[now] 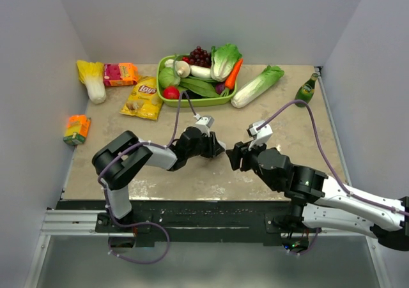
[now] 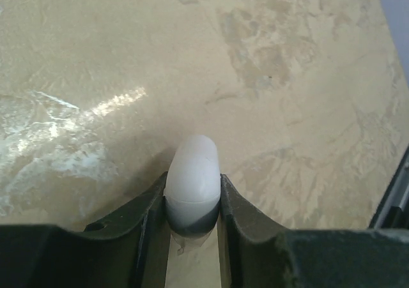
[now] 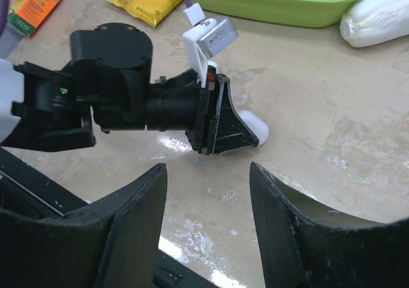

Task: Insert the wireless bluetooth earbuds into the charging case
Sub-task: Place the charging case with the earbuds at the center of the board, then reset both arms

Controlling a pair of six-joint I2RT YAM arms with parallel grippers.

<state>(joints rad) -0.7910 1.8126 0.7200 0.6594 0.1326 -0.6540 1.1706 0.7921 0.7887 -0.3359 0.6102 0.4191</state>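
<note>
My left gripper is shut on a small white rounded charging case. The case has a seam round its middle, looks closed, and is held low over the beige tabletop. In the right wrist view the case pokes out past the left gripper's black fingers. My right gripper is open and empty, facing the left gripper from a short way off; its jaws stand wide apart. No earbuds show in any view.
A green tray of vegetables stands at the back centre. A Lay's chips bag, a pink pack and a cabbage lie back left, with an orange carton at the left edge. A napa cabbage and a green bottle are back right.
</note>
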